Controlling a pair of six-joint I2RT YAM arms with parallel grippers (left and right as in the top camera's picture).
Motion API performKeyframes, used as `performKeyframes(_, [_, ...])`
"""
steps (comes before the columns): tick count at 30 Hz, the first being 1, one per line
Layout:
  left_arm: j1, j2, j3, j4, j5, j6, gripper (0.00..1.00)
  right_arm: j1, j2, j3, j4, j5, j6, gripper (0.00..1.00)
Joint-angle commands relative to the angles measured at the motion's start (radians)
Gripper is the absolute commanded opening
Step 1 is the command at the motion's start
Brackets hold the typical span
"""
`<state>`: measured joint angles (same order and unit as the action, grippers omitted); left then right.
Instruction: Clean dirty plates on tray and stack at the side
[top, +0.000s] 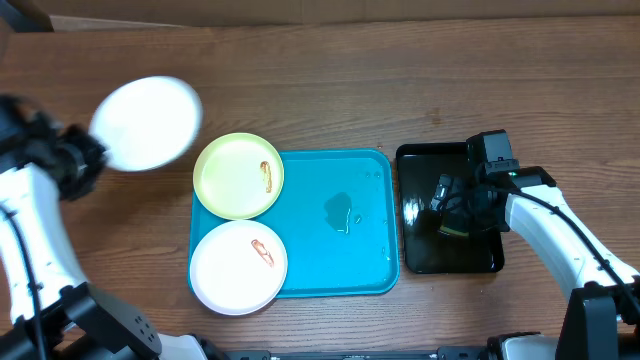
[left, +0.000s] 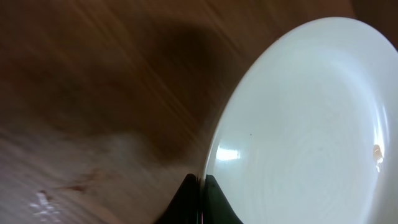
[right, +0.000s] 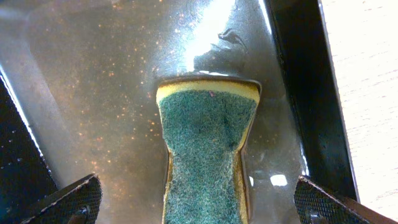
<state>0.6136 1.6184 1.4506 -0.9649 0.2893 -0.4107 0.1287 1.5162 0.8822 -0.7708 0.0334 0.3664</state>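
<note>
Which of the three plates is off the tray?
The white plate at upper left, gripped at its rim by the left tool; the green plate and the smeared white plate rest on the tray.

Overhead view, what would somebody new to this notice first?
Most striking is the white plate, pinched at its rim by the shut left gripper and held over the table, up left of the turquoise tray. At that tray's left edge sit a lime-green plate and a second white plate, each with a reddish-brown smear. At right, the open right gripper straddles a green-topped sponge in the wet black tray.
</note>
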Motion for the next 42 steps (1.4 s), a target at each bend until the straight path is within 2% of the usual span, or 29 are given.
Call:
performKeyframes(1, [0.09, -0.037, -0.025, -0.002, -0.14, 0.003, 0.04, -0.001, -0.001, 0.0, 0.006, 0.01, 0.004, 1.0])
performKeyframes(8, [0.113, -0.037, -0.176, 0.14, -0.325, -0.024, 0.04, -0.001, -0.001, 0.0, 0.006, 0.01, 0.004, 1.0])
performKeyframes(16, [0.108, -0.036, -0.355, 0.344, -0.314, -0.024, 0.04, -0.001, -0.001, 0.001, 0.006, 0.01, 0.004, 1.0])
performKeyframes(27, [0.105, -0.036, -0.474, 0.45, -0.314, -0.024, 0.05, -0.001, -0.001, 0.0, 0.006, 0.01, 0.004, 1.0])
performKeyframes(28, [0.105, -0.036, -0.48, 0.457, -0.314, -0.024, 0.1, -0.001, -0.001, 0.0, 0.006, 0.01, 0.004, 1.0])
performKeyframes(31, [0.105, -0.036, -0.483, 0.483, -0.257, -0.01, 0.5, -0.001, -0.001, 0.0, 0.006, 0.01, 0.004, 1.0])
performKeyframes(34, [0.105, -0.036, -0.483, 0.498, -0.092, 0.103, 0.82, -0.001, -0.001, 0.0, 0.006, 0.01, 0.004, 1.0])
performKeyframes(37, [0.105, -0.037, -0.474, 0.485, 0.063, 0.142, 0.96, -0.001, -0.001, 0.0, 0.006, 0.01, 0.004, 1.0])
performKeyframes(42, [0.085, -0.042, -0.436, 0.387, 0.244, 0.142, 1.0, -0.001, -0.001, 0.0, 0.006, 0.01, 0.004, 1.0])
